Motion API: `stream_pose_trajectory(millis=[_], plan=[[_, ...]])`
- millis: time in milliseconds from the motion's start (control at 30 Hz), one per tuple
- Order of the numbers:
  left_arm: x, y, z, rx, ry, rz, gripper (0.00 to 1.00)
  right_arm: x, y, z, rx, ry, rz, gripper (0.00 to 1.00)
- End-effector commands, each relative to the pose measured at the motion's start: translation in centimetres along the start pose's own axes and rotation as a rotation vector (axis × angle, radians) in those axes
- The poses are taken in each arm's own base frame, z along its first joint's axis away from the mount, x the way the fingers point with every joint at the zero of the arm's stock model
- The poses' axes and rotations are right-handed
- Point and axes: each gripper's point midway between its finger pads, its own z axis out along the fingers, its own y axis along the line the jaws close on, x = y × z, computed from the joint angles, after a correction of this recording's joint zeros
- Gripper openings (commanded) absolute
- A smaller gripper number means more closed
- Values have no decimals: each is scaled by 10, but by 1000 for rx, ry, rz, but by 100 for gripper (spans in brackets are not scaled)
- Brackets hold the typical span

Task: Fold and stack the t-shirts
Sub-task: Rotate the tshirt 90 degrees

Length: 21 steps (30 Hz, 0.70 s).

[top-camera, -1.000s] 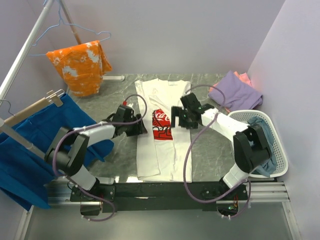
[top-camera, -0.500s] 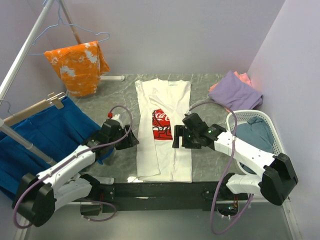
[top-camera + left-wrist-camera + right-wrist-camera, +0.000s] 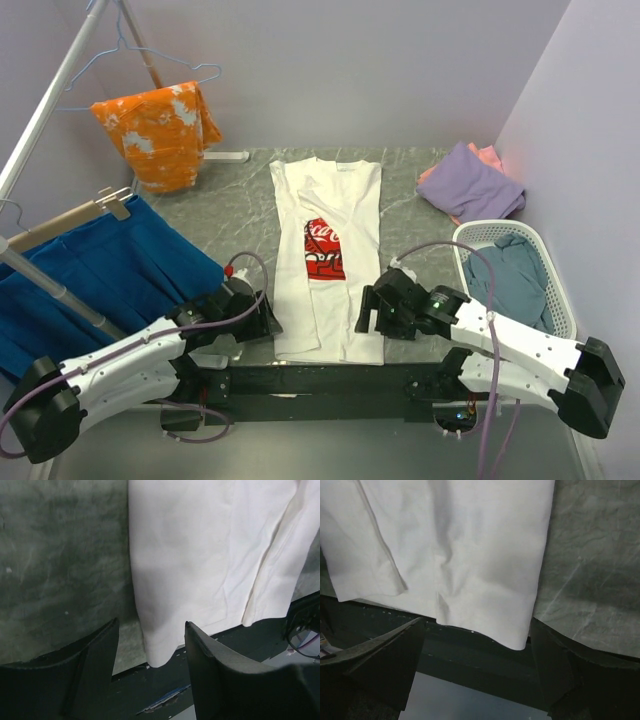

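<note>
Pale lilac walls (image 3: 350, 70) close in the back and right side, evenly lit, with only soft shadows. The tabletop (image 3: 230, 215) is grey with a marbled stone look. At the left, a slanting metal clothes rack (image 3: 50, 95) stands beside an orange splotched garment (image 3: 160, 130) and a bright blue cloth (image 3: 110, 270) on a wooden hanger (image 3: 70, 215). A black rail (image 3: 320, 378) runs along the near edge.

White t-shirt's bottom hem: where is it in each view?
Top external: white t-shirt's hem sits at bottom centre.
Left wrist: hem runs from lower centre up to the right.
Right wrist: hem crosses the middle, with its corner right of centre.
Shared landmark: the black rail just below the hem.
</note>
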Motion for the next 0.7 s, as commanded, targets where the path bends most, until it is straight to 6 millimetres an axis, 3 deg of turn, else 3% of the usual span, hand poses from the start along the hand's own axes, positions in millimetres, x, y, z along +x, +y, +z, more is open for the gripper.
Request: stream_pose_trajectory(millis=[0, 67, 167, 300, 367, 400, 467, 533, 567, 600, 667], plan=[[14, 9, 2, -37, 14, -50, 60, 18, -13, 4, 37, 25, 84, 91], [21, 10, 3, -37, 31, -58, 59, 21, -18, 4, 65, 21, 85, 91], [12, -1, 0, -19, -20, -40, 60, -10, 6, -8, -7, -113, 25, 93], [-13, -11, -4, -41, -107, -1, 66, -80, 44, -15, -35, -280, -37, 94], [-23, -14, -1, -77, -130, 23, 65, -124, 53, -17, -4, -353, -69, 94], [-25, -15, 0, -88, -131, 31, 65, -133, 49, -1, 54, -332, -84, 93], [-27, -13, 6, -117, -130, 37, 65, -167, 56, 6, 69, -389, -137, 92], [-29, -17, 11, -112, -134, 46, 66, -195, 71, 18, 74, -405, -173, 88], [-31, -18, 12, -110, -141, 49, 66, -225, 86, 10, 57, -455, -192, 87], [-34, -19, 14, -113, -148, 55, 67, -231, 86, 34, 94, -409, -214, 84], [-41, -22, 14, -125, -174, 64, 69, -260, 100, 54, 124, -392, -268, 81]])
